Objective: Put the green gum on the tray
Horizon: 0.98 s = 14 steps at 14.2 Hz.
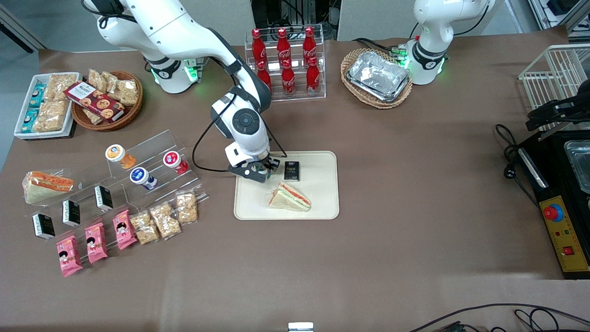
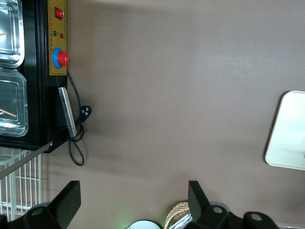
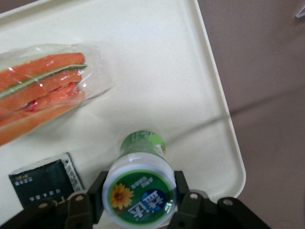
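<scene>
My right gripper (image 1: 258, 173) is low over the cream tray (image 1: 322, 203), at the tray's corner farthest from the front camera on the working arm's side. In the right wrist view the gripper (image 3: 139, 195) is shut on the green gum (image 3: 141, 143). A finger presses each side of its white lid, and the bottle stands upright with its green body down toward the tray (image 3: 167, 71). I cannot tell whether its base touches. In the front view the gripper hides the gum. The tray's edge also shows in the left wrist view (image 2: 290, 133).
A wrapped sandwich (image 1: 289, 197) and a black packet (image 1: 292, 170) lie on the tray beside the gripper. An acrylic stand with orange (image 1: 119, 156), blue (image 1: 142, 178) and red (image 1: 174, 161) bottles stands toward the working arm's end. A cola rack (image 1: 286, 62) stands farther from the camera.
</scene>
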Tool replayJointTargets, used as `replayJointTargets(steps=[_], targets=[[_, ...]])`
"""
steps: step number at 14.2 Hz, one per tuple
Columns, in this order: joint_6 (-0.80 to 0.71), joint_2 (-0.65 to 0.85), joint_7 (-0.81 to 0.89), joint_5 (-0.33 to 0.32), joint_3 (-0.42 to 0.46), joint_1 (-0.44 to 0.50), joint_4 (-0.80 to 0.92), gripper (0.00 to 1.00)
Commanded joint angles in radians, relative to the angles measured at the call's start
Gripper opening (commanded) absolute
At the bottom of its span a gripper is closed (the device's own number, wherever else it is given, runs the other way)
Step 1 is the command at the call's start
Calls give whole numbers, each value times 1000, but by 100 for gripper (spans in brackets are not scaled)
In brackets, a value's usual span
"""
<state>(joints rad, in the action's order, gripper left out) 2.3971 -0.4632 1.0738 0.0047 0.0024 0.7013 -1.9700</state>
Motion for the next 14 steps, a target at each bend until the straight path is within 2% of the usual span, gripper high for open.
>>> replayJointTargets(steps=[1,4,10,14], targets=[[16,-3,31,9,-7,9,-1,100],[-102,142,23,8,-13,-20,5,100],[-500,515,-274,3,-36,-207,14,100],[-633,641,-550,-6,-209,-243,54,100]])
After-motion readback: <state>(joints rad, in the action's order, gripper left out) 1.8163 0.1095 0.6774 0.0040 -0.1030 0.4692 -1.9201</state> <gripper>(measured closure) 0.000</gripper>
